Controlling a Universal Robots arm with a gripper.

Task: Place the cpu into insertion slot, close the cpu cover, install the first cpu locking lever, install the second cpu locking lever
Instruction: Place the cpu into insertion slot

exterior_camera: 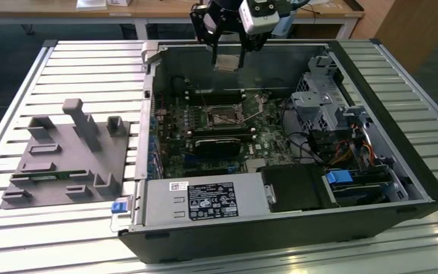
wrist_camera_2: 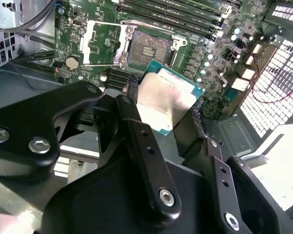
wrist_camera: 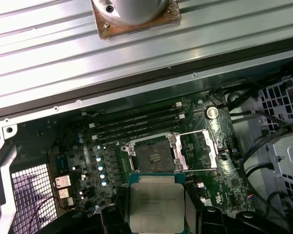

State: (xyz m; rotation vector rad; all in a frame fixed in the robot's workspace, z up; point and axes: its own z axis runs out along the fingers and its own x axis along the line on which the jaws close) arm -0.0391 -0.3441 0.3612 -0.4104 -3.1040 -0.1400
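One of four steps in hand: placing. End effector (wrist_camera_2: 164, 101) clamped on cpu (wrist_camera: 156, 207), well above open insertion slot (wrist_camera: 155, 155); cpu cover (wrist_camera: 198, 148) flipped open beside slot. Seating likely demands square, level alignment.

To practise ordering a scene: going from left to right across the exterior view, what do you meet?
grey fixture block → blue tab → insertion slot → metal drive cage. The claw holding the cpu overlaps the slot's position, so it is left out.
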